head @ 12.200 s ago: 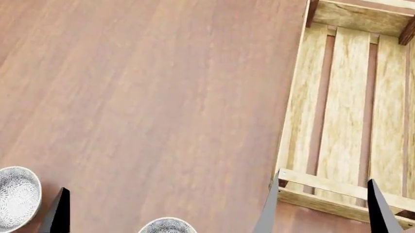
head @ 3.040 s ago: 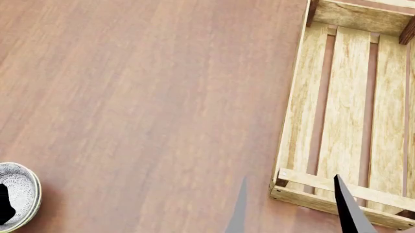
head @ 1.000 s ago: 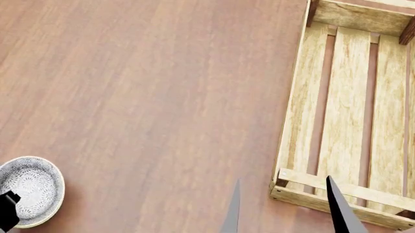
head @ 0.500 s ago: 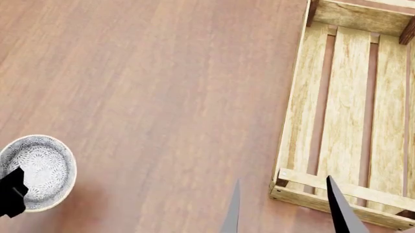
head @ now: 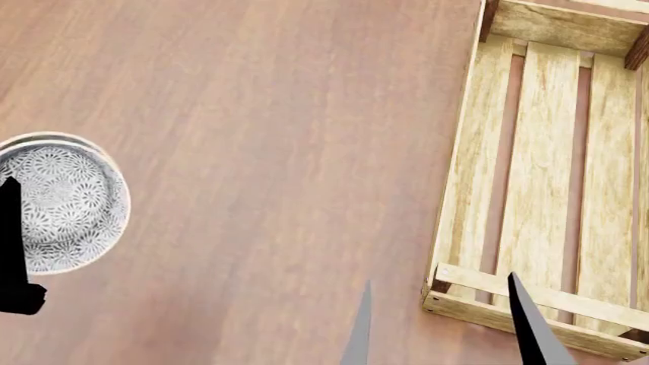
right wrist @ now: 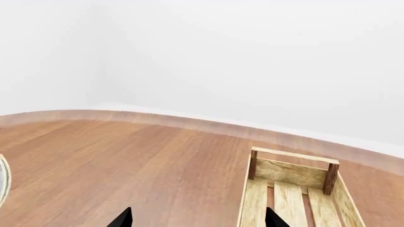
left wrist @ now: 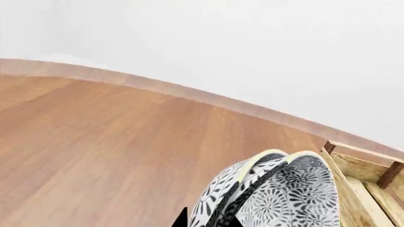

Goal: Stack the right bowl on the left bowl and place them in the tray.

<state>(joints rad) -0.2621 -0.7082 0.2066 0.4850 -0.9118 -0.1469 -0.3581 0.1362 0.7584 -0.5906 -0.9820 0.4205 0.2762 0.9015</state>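
Two patterned black-and-white bowls sit nested as a stack at the head view's left, two rims showing. My left gripper is shut on the rim of the stacked bowls, which hang tilted above the table in the left wrist view, with the left gripper pinching the walls. The tray, a pale slatted wooden crate, lies at the right and holds nothing; it also shows as the tray and the tray. My right gripper stands open near the tray's near left corner; the right gripper holds nothing.
The brown wooden table stretches between the bowls and the tray. Its far curved edge meets a plain white wall. A sliver of the bowls' rim shows in the right wrist view.
The stacked bowls have risen with my left gripper, moving farther from me and slightly right. Earlier, the right bowl left its own spot. The right gripper has stayed put over the last second.
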